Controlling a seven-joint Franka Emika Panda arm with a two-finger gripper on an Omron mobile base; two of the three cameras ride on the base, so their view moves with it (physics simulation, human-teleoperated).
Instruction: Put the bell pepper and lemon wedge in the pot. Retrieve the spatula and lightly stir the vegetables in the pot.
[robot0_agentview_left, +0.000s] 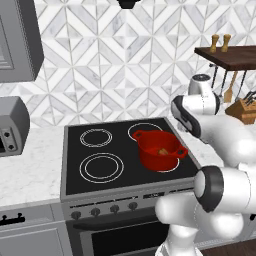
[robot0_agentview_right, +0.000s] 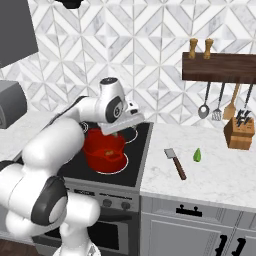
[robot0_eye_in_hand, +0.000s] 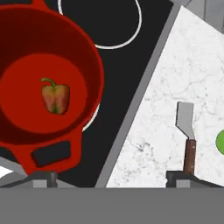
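Observation:
The red pot (robot0_eye_in_hand: 94, 74) stands on the front right burner, and the reddish-green bell pepper (robot0_eye_in_hand: 55, 98) lies on its bottom. My gripper (robot0_eye_in_hand: 111, 178) hangs open and empty above the pot's right rim and the stove edge. Its fingertips (robot0_eye_in_hand: 41, 179) show wide apart. On the white counter to the right lies the spatula (robot0_eye_in_hand: 187, 135), with a grey blade and a brown handle. The green lemon wedge (robot0_eye_in_hand: 221, 142) rests just beyond it. From the right base camera, the pot (robot0_agentview_right: 100, 159), spatula (robot0_agentview_right: 176, 162) and lemon wedge (robot0_agentview_right: 197, 155) line up left to right.
The black stove top (robot0_agentview_left: 120, 172) has three bare burners. A knife block (robot0_agentview_right: 238, 132) stands at the counter's back right under a wooden shelf (robot0_agentview_right: 220, 67) with hanging utensils. A grey toaster (robot0_agentview_left: 12, 125) sits on the counter to the left.

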